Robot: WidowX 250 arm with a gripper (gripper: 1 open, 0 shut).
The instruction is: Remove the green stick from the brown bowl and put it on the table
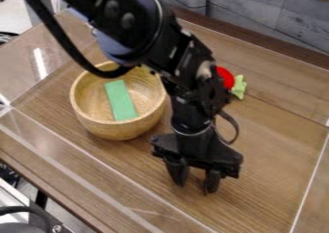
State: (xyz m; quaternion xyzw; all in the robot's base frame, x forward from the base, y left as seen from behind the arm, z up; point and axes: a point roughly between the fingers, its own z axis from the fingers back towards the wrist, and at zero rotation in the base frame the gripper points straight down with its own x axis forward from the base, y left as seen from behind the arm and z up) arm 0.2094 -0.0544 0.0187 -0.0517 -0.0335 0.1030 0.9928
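The green stick (119, 99) lies flat inside the brown bowl (90, 116), which sits on the left of the wooden table (270, 150). My gripper (193, 176) points straight down near the table's front, well to the right of the bowl. Its fingers stand open with nothing between them, tips just above the wood.
A red and green toy, like a strawberry (229, 82), lies behind the arm at the right. A clear wall (52, 155) runs along the table's front and left edges. A purple-blue part of the arm shows at the back.
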